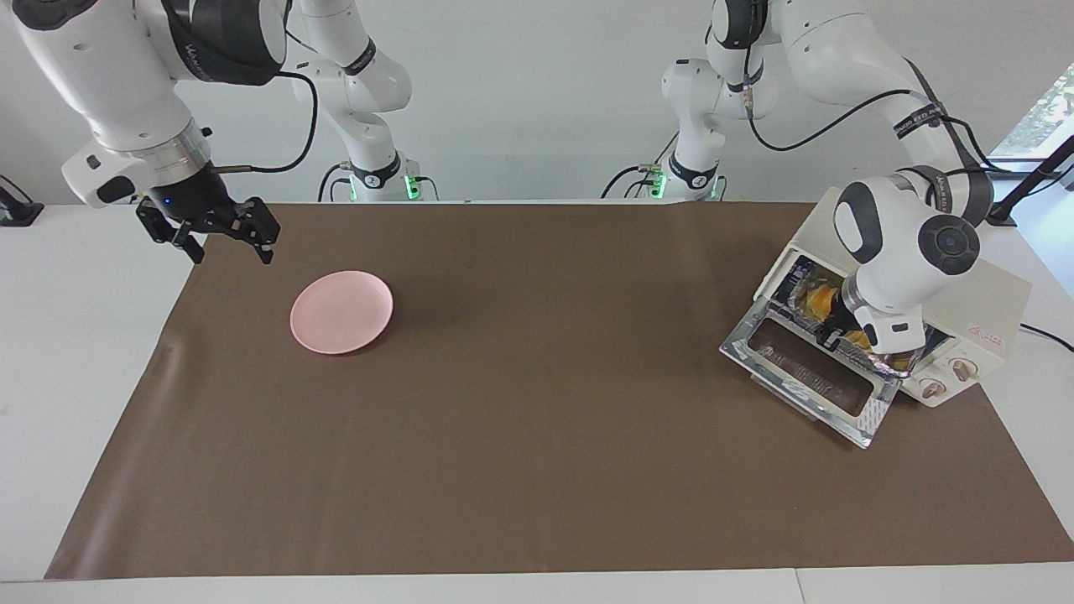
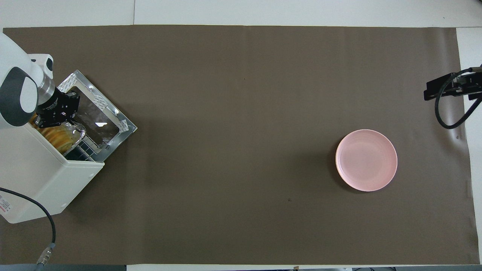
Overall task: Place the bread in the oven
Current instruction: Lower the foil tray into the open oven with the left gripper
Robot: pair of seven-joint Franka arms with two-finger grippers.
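Note:
The cream-white oven [image 1: 994,289] stands at the left arm's end of the table with its glass door [image 1: 810,373] dropped open. The yellow-orange bread [image 1: 818,298] lies in a crinkled foil tray [image 1: 885,362] inside the oven's mouth. The overhead view also shows the oven [image 2: 34,177], the bread [image 2: 56,137] and the tray [image 2: 77,131]. My left gripper [image 1: 839,335] reaches into the oven's mouth, right at the tray and bread, and it also shows from above [image 2: 51,122]. My right gripper [image 1: 225,245] is open and empty, waiting above the mat's edge at the right arm's end.
An empty round pink plate [image 1: 341,311] sits on the brown mat [image 1: 537,436] toward the right arm's end, and it also shows from above [image 2: 366,160]. A black cable [image 2: 45,222] trails from the oven near the robots' edge.

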